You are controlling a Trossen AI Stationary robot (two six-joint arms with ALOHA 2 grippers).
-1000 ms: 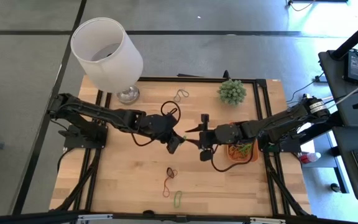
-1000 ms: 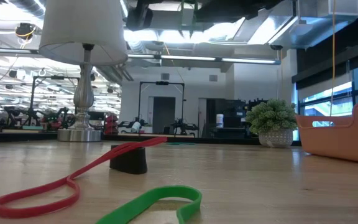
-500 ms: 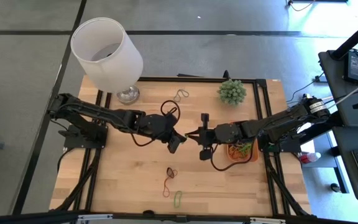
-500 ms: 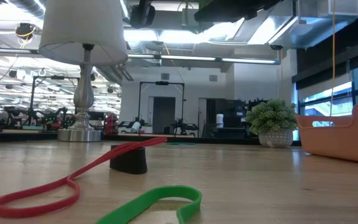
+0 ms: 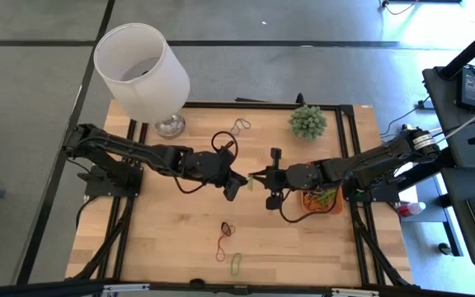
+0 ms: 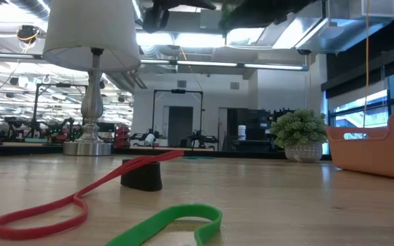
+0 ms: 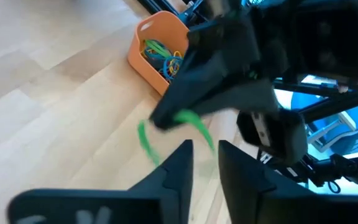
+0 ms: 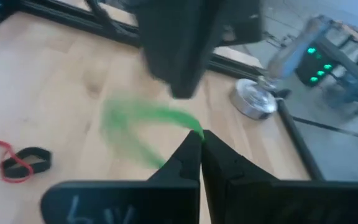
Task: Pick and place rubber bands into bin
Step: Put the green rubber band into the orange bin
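High view: the left gripper (image 5: 239, 183) and right gripper (image 5: 258, 176) meet mid-table; the green band between them is hard to make out. At 3 o'clock the orange bin (image 5: 317, 200) holds several rubber bands. Three loose bands lie toward 6 o'clock, one at 12.

Low view: both grippers are cut off overhead; a red band (image 6: 81, 195), a green band (image 6: 176, 222).

Left wrist view: fingers (image 7: 173, 171) narrowly apart, having just released.

Right wrist view: the blurred green rubber band (image 8: 145, 127) is pinched in jaws that were wide before.
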